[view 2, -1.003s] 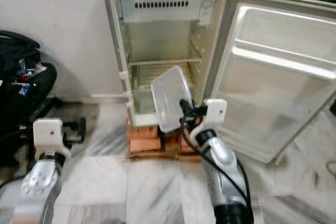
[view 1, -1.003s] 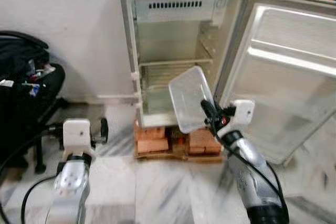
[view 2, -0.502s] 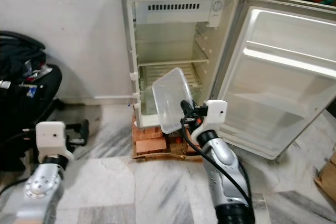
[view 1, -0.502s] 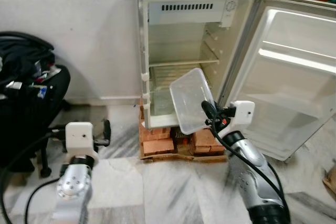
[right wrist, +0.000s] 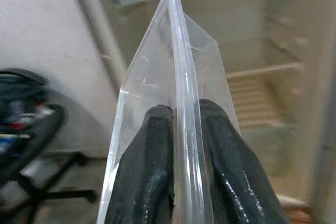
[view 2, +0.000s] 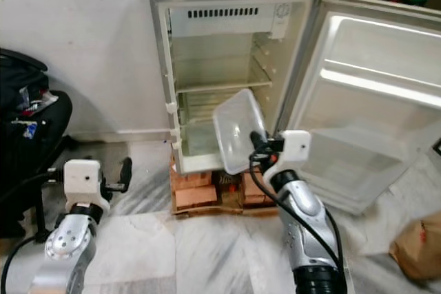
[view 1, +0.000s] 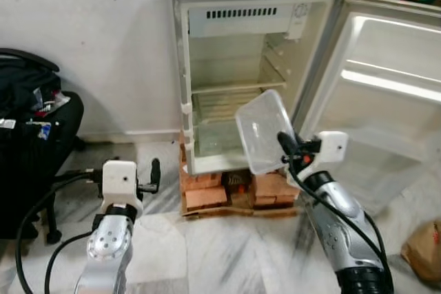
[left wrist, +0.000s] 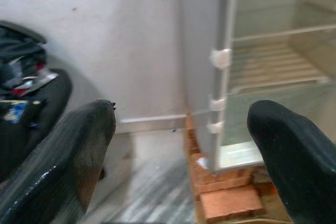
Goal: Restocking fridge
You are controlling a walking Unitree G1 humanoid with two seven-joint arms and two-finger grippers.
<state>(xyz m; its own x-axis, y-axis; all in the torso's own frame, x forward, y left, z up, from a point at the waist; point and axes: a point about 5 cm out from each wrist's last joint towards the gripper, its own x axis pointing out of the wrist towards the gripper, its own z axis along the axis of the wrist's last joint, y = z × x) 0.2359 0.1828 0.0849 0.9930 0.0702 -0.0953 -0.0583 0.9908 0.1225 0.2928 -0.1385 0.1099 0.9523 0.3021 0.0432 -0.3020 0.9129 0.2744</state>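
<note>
A small fridge (view 1: 241,67) stands against the wall with its door (view 1: 375,94) swung wide to the right; its wire shelves look bare. My right gripper (view 1: 284,144) is shut on the rim of a clear plastic container (view 1: 265,131), held tilted upright in front of the fridge's lower part. In the right wrist view the two fingers (right wrist: 152,171) pinch the container's edge (right wrist: 181,77). My left gripper (view 1: 153,172) is held low to the left of the fridge, open with nothing between its fingers (left wrist: 68,156).
The fridge rests on red bricks (view 1: 207,194) over a marble floor. A black bag on a chair (view 1: 31,135) sits at the left by the wall. A brown paper bag (view 1: 422,256) lies on the floor at the right.
The camera has shifted, so the fridge sits a little further left and a brown bag has come into view. My right gripper still holds the container in front of the fridge.
</note>
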